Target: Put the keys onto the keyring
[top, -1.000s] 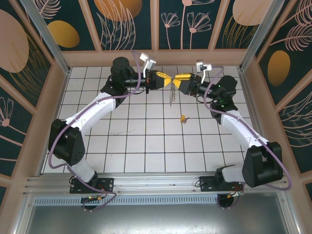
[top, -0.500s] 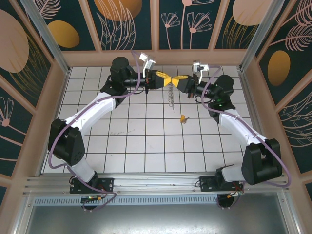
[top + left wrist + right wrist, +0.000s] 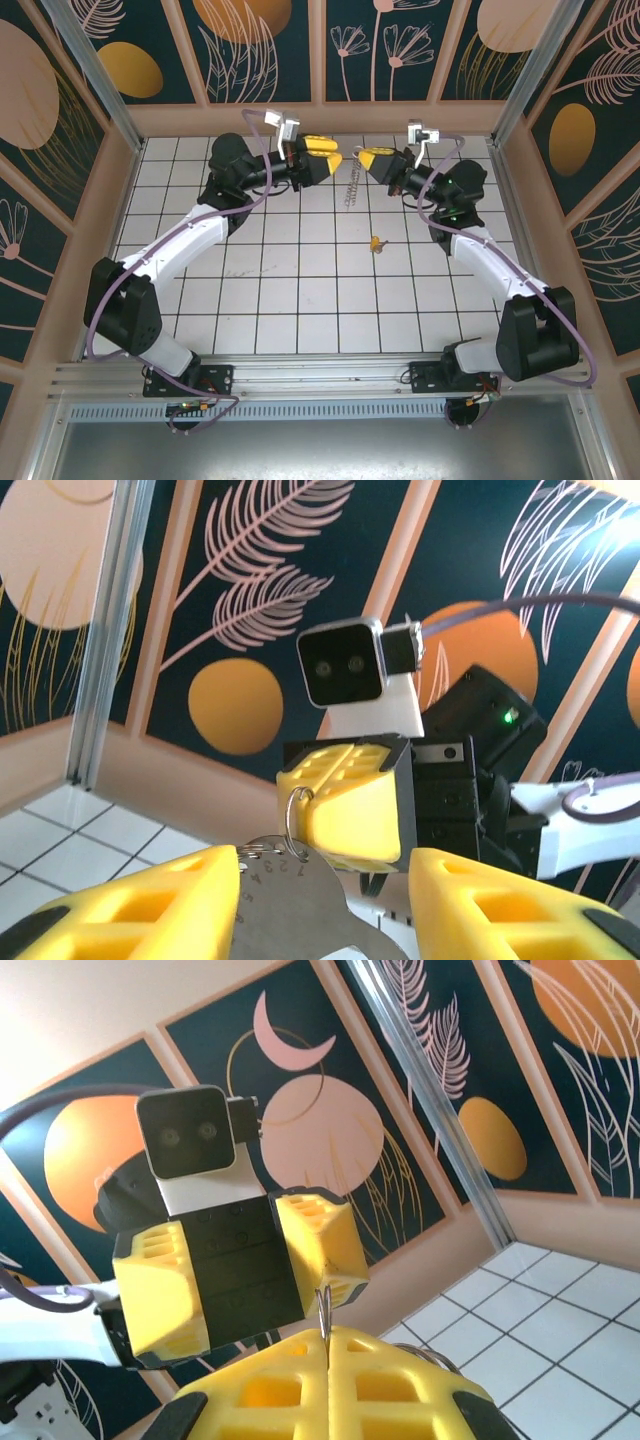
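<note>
My right gripper point(image 3: 366, 158) is shut on the keyring point(image 3: 350, 186), which hangs above the back tiles as a thin grey loop with small pieces dangling. In the right wrist view the ring wire point(image 3: 323, 1310) sticks up from my shut right gripper point(image 3: 325, 1348). My left gripper point(image 3: 330, 157) is open just left of it. In the left wrist view a numbered metal tag point(image 3: 290, 895) on the keyring point(image 3: 292, 818) hangs between the spread fingers of my left gripper point(image 3: 325, 880). One small brass key point(image 3: 376, 243) lies on the tiles below.
The white tiled floor point(image 3: 300, 290) is bounded by a low wooden rim point(image 3: 320, 120) and patterned walls. Both arms reach toward the back centre, their grippers a finger's width apart. Aluminium posts point(image 3: 90, 70) stand at the back corners.
The right gripper closed on the keyring while the left still held it. The left gripper then opened and drew back slightly to the left, leaving the keyring hanging from the right gripper.
</note>
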Motion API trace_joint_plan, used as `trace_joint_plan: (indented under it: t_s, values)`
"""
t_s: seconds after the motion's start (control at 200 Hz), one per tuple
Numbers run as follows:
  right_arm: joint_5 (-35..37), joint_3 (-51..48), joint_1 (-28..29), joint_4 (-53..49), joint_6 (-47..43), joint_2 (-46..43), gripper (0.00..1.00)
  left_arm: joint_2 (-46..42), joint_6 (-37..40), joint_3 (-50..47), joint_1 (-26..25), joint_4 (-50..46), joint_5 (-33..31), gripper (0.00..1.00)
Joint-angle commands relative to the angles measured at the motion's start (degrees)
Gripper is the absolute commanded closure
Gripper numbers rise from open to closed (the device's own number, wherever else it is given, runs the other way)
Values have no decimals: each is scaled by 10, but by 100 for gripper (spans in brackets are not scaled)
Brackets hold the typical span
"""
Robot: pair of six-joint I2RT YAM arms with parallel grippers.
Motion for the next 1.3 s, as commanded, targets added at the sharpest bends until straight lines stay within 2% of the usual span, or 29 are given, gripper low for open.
trace_joint_plan:
  t_s: [0.0,0.235,1.076,1.296]
  values:
    - [40,-8,8,105,54,-21,100,12,-93,-4,3,130,6,56]
    - [70,-2,36,150,87,-4,100,45,-153,8,0,201,22,62]
    - [70,12,62,156,89,26,100,66,-159,15,-11,211,28,63]
    - [67,13,64,153,87,26,100,71,-159,18,-12,210,26,68]
